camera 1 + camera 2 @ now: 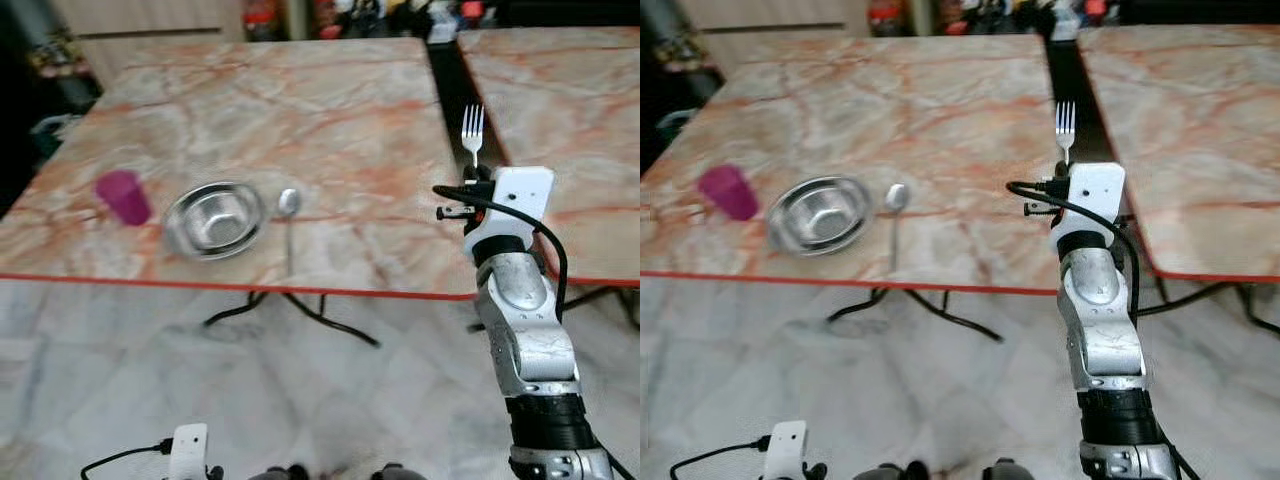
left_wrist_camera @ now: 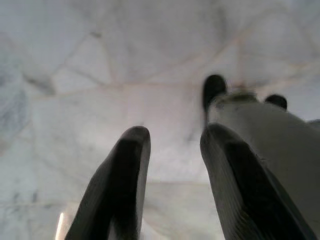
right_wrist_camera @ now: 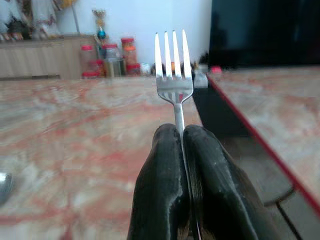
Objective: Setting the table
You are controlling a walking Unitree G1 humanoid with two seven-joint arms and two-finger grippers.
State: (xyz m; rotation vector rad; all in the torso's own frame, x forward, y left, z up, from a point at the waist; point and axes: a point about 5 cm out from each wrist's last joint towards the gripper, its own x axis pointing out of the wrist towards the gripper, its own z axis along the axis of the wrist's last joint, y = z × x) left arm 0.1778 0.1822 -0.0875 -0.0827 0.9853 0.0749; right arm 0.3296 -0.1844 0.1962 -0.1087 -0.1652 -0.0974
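Observation:
My right gripper (image 3: 181, 131) is shut on a silver fork (image 1: 472, 131), whose tines point up and away from me. It hovers over the right edge of the marble table (image 1: 330, 110), near its front right corner. On the table's front left stand a magenta cup (image 1: 122, 197) and a steel bowl (image 1: 213, 219). A spoon (image 1: 288, 212) lies just right of the bowl, handle toward me. My left gripper (image 2: 170, 145) hangs low over the floor, its fingers apart and empty.
A second marble table (image 1: 560, 100) stands to the right across a narrow dark gap. Black metal legs stand on the pale tiled floor under the table. Jars and shelves (image 3: 107, 60) line the far wall.

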